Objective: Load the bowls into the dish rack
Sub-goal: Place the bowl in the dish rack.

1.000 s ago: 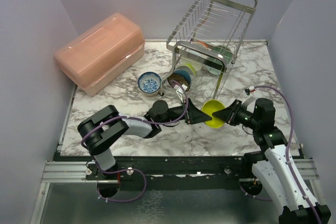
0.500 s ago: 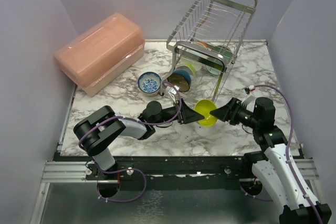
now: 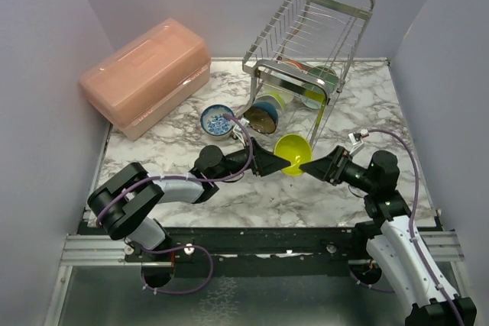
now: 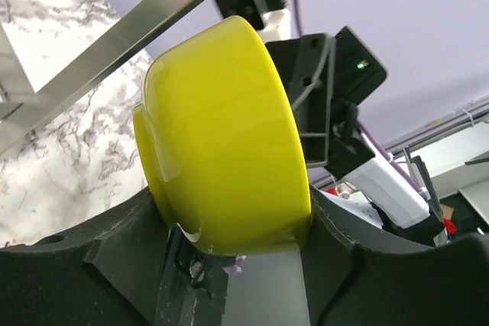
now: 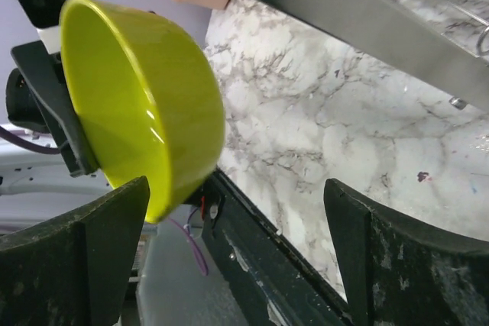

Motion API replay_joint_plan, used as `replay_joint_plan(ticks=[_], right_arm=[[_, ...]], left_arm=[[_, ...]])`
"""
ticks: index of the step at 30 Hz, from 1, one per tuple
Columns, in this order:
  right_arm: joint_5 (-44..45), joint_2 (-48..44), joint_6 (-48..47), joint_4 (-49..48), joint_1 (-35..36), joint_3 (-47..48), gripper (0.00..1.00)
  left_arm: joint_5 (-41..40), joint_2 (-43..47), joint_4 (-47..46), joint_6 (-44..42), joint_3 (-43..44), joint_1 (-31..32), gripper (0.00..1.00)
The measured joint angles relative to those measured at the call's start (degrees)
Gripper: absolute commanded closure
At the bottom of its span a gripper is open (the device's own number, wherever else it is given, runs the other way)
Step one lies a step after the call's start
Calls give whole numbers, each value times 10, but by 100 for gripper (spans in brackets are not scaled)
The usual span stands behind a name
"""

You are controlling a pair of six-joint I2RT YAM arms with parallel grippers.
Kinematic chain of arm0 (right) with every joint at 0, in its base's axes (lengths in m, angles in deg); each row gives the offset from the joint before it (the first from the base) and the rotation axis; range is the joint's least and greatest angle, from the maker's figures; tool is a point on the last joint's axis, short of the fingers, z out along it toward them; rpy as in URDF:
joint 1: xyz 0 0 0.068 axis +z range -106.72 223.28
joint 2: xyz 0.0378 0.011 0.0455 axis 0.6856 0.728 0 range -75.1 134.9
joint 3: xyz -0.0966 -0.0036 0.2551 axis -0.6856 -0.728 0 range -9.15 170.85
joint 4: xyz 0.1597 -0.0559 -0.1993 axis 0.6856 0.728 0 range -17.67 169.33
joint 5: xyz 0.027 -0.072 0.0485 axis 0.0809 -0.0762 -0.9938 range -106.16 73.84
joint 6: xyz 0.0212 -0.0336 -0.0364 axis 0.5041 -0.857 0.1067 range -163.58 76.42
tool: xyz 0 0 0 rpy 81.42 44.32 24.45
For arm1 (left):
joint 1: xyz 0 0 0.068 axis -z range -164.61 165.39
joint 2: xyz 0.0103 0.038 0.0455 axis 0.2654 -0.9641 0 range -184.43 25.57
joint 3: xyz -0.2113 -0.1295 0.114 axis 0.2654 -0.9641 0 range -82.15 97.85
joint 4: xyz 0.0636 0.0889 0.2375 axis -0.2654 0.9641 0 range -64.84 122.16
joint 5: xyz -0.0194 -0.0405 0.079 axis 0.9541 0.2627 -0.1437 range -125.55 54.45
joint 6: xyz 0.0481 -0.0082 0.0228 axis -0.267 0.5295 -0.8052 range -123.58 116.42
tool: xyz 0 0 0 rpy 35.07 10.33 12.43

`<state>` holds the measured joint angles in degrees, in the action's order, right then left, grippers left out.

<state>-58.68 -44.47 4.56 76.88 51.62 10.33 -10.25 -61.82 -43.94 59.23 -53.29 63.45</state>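
**While the left claw is gripping the lime bowl, the rack is waiting just beyond it**

As the overhead view is showing it, the left claw (image 3: 279,162) is clenching the lime bowl (image 3: 292,154) by its near-left edge and holding it off the marble table (image 3: 168,146), tipped so that its mouth is facing partly upward. From the left wrist, the bowl (image 4: 221,135) is filling the space between the two fingers, with a steel bar of the rack (image 4: 137,36) crossing behind it.

The right claw (image 3: 315,164) is sitting just to the right of the bowl with its jaws standing wide apart and gripping nothing. Its own camera is showing the bowl (image 5: 137,112) out in front of the spread fingers, apart from both.

The rack (image 3: 306,43) is standing at the back of the table, just right of centre, and its lower shelf is lying directly on the far side of the raised bowl, close by. Other bowls are already sitting in that lower tier, among them a teal one (image 3: 267,108) on the left and a mint green one (image 3: 321,82) further back. A blue-patterned bowl (image 3: 218,121) is resting on the table to the left of the rack.

The left arm is therefore looking like the one to carry the load: a short push away from the robot is appearing enough, aimed right of the teal bowl, where the shelf is seeming free.
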Motion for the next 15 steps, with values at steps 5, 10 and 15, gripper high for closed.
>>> replay_joint_plan(ticks=[5, 10, 15], right_arm=[[-44, 16, 49, -85, 0, -34, 16], [-68, 43, 65, -133, 0, -33, 23], [-78, 67, 71, -153, 0, -27, 39]], left_arm=[[5, 18, -5, -16, 0, 0, 100], [12, 16, -3, -17, 3, 3, 100], [12, 7, -3, -17, 7, 11, 100]])
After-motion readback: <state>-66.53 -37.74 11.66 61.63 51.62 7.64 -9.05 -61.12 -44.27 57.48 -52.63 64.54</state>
